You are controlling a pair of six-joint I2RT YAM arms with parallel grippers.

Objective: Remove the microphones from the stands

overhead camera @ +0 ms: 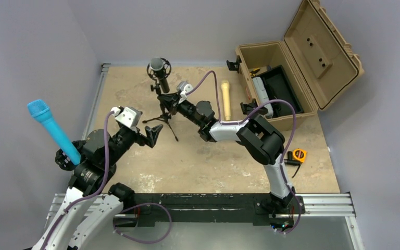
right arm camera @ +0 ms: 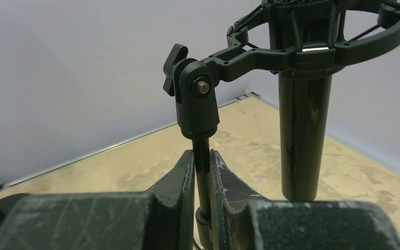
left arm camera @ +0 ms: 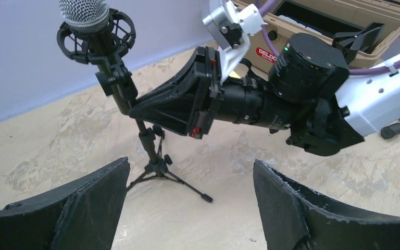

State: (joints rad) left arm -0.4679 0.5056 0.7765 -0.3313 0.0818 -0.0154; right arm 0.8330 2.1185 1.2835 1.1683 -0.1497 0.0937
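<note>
The black microphone [overhead camera: 158, 65] with its grey mesh head sits upright in the ring cradle at the top of the stand [overhead camera: 162, 112], a small tripod on the tan table [overhead camera: 198, 166]. In the right wrist view, the microphone's dark body hangs straight down through the ring, beside the stand's thin pole and apart from it.

The right gripper [right arm camera: 202, 156] comes at the stand from the right. Its two fingers are pinched narrow on the pole just below the swivel joint, one on each side and touching it.

The left gripper [left arm camera: 190, 172] is spread wide and holds nothing. It sits on the near left side of the stand, high above the tripod feet and not touching them, and it faces the stand.

To the right of the stand a gold microphone [overhead camera: 225, 99] lies flat on the table. Beyond it, further right of the stand, is a tan case [overhead camera: 271, 57] with its lid up. A yellow tape measure [overhead camera: 298, 154] lies well to the stand's right, nearer the arm bases. Well to the stand's left, a blue microphone [overhead camera: 52, 130] leans beside the left arm.
</note>
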